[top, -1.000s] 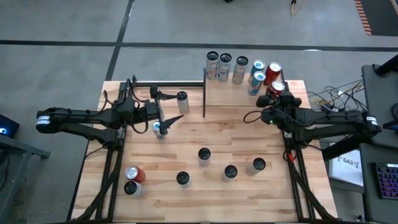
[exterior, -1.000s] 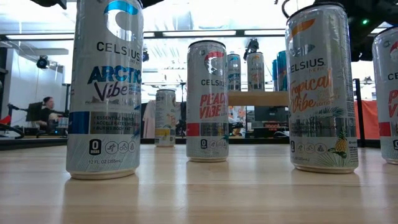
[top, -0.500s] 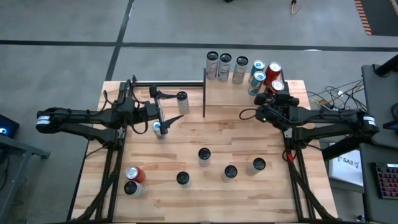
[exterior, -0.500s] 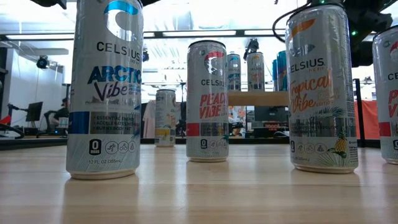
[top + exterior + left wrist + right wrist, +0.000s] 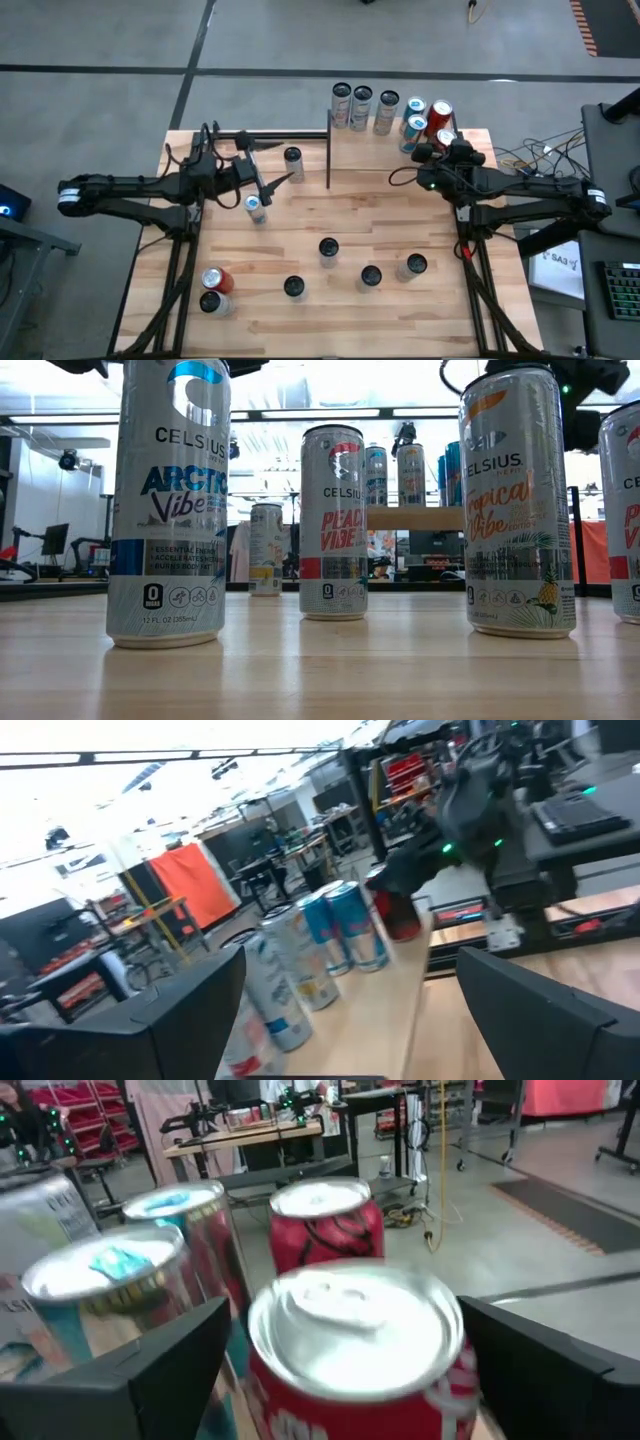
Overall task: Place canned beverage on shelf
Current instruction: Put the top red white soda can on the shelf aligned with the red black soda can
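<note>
Having let go, right gripper (image 5: pixel 437 146) fingers flank the red can (image 5: pixel 360 1350).

Nearest red can (image 5: pixel 365 1355): lower body cut off by frame edge. Cans (image 5: pixel 300 960) in left wrist view: motion-blurred, labels unreadable.

Grey concrete floor (image 5: pixel 150 40) surrounds the plank table (image 5: pixel 300 240), dark seams crossing it. Beyond, bright ceiling strip lights (image 5: pixel 320 412), an orange panel (image 5: pixel 195 885), and what looks like red storage shelving (image 5: pixel 85 1110).

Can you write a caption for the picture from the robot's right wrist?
Open right gripper just above a red can among other cans.
</note>
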Action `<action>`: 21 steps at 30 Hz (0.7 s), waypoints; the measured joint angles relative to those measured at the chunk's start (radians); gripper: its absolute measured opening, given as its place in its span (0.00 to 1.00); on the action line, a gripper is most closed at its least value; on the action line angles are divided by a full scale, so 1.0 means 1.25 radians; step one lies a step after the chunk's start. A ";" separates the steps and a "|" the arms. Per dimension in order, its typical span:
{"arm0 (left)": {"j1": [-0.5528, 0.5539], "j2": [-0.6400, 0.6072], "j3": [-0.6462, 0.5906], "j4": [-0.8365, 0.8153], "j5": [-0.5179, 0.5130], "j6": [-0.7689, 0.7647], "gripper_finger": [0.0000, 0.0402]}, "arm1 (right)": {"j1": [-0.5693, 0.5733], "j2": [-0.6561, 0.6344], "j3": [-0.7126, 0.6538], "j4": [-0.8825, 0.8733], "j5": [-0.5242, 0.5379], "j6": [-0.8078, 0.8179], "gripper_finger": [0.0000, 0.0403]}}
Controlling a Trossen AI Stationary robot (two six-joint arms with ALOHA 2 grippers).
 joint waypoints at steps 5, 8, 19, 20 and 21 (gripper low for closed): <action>0.039 0.000 0.000 -0.004 0.017 0.019 0.86 | 0.000 0.000 0.056 0.000 0.001 -0.079 0.92; 0.067 0.001 0.000 -0.006 0.017 0.025 0.86 | 0.000 0.000 0.085 -0.001 0.000 -0.110 0.92; 0.111 0.036 -0.001 -0.037 0.114 0.008 0.86 | 0.035 0.003 0.232 -0.001 -0.055 -0.247 0.92; 0.112 0.032 -0.001 -0.049 0.143 0.001 0.86 | 0.039 0.005 0.251 -0.001 -0.086 -0.260 0.92; 0.111 0.027 -0.001 -0.058 0.185 -0.010 0.86 | 0.042 0.005 0.270 -0.002 -0.123 -0.273 0.92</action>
